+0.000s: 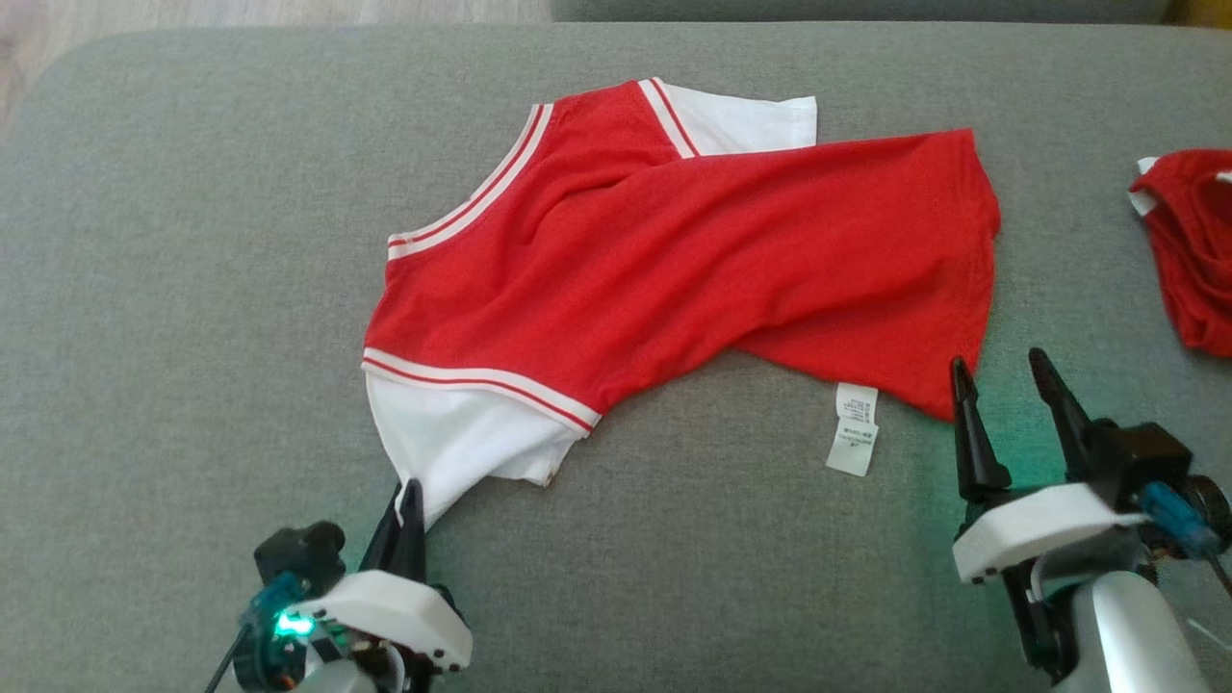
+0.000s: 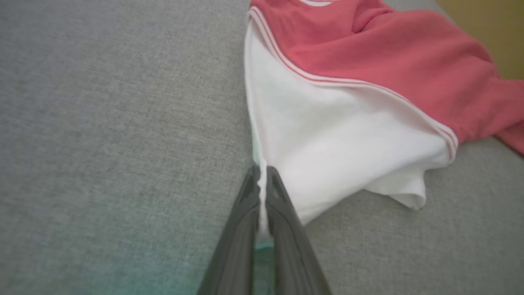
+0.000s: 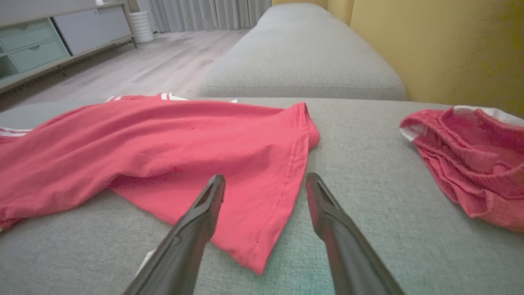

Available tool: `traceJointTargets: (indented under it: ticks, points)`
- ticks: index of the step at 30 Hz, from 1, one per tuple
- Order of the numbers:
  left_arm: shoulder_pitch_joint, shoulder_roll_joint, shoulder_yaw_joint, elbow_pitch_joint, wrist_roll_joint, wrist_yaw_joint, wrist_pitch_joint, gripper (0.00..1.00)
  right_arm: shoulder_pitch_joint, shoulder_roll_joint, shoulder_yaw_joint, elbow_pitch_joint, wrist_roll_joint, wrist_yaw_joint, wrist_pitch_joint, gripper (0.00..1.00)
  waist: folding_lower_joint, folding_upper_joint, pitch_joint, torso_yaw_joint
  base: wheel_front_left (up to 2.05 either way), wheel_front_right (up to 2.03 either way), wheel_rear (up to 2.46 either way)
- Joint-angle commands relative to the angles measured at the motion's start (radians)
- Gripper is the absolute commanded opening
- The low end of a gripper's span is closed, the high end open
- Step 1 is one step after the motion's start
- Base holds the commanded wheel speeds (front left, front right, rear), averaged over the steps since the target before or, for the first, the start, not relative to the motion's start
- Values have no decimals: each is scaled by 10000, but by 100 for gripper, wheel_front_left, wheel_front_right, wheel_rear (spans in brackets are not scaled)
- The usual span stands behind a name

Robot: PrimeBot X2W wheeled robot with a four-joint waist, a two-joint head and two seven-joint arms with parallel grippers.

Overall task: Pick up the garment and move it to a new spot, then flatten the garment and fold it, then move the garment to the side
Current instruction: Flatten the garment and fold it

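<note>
Red cloth with white sleeves and striped red-and-white trim, the garment [image 1: 674, 260] lies spread and rumpled across the middle of the grey sofa cushion [image 1: 173, 289], with a long diagonal fold running through its body. Its near white sleeve [image 1: 452, 433] is drawn out to a point toward the robot. The left gripper [image 1: 412, 489] has that tip pinched, its two dark fingers pressed together with a sliver of white fabric between them. A white care label [image 1: 854, 428] pokes out from under the lower red edge and lies flat on the cushion. The right gripper [image 1: 998, 361] has its fingers spread wide and holds nothing. It sits at the shirt's hem corner, one finger over the red edge and the other over bare cushion; neither touches down. Off to the robot's right, well apart from the shirt, a second red garment [image 1: 1189, 241] sits bunched up. Beyond are another grey cushion [image 3: 303, 53], a yellow sofa backrest and a pale wood floor [image 3: 155, 61].
</note>
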Motion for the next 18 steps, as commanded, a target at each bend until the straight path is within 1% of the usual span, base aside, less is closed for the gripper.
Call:
traceJointTargets:
  ticks: [1,6,14,15,16,17,18]
  points:
    - [-267,6,158,-208,-2,-17,5,0,-413,-58,178,-37,-127,-7,135,100,-1,0,6,46,0,0,0]
    - [-365,67,237,-646,154,93,-343,0,-799,-58,48,1030,-289,-7,909,100,-1,0,8,204,0,0,0]
    - [-348,224,279,-1423,345,326,-533,0,-1328,-58,101,2495,-305,-7,1373,100,-1,0,7,405,0,0,0]
    - [-330,241,278,-1492,353,351,-535,0,-1372,-58,136,2632,-268,-7,1429,86,-1,0,2,418,0,0,0]
    - [-310,261,280,-1551,356,374,-532,0,-1413,-58,184,2744,-212,-7,1465,52,-1,0,-3,423,0,0,0]
    - [-292,283,285,-1607,360,394,-534,0,-1450,-58,211,2833,-145,-7,1468,38,-1,0,-13,423,0,0,0]
    - [-276,306,292,-1661,367,415,-540,0,-1479,-58,228,2905,-94,-7,1453,17,-1,0,-32,420,0,0,0]
